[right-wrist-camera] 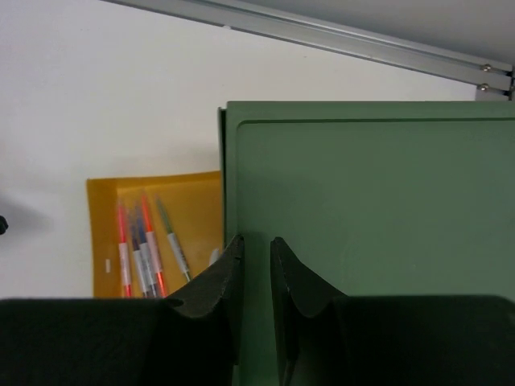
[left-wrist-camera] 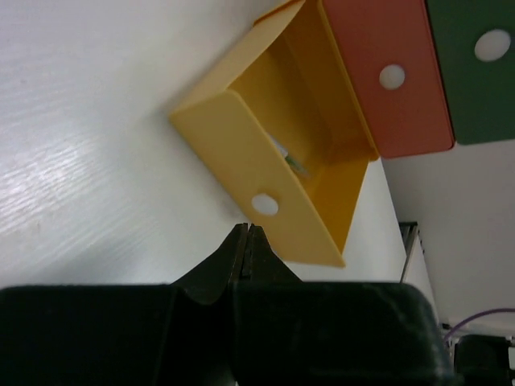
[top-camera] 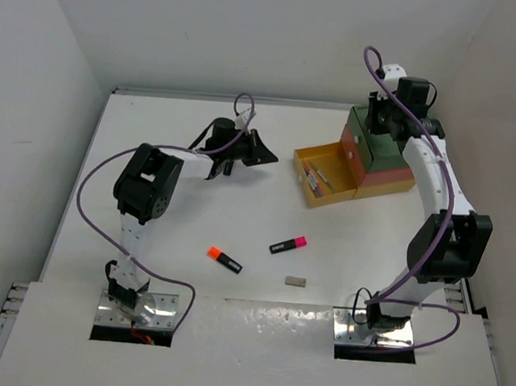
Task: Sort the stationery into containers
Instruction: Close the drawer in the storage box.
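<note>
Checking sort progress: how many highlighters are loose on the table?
2. The orange-capped highlighter lies near the table's middle, and the pink-capped highlighter lies just to its right. More may be hidden inside the drawer stack.

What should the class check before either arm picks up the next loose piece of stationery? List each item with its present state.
1. Yellow drawer open to receive: ok. It is pulled out, with pens inside.
2. Left pincer free: ok. It is shut on nothing, near the yellow drawer's front.
3. Right pincer free: cannot tell. It is slightly open at the edge of the green drawer, but contact is unclear.
4. Loose items separate: ok. The orange-capped highlighter, pink-capped highlighter and eraser lie apart on the table.
5. Coral-red drawer open: not ok. It is closed.
</note>
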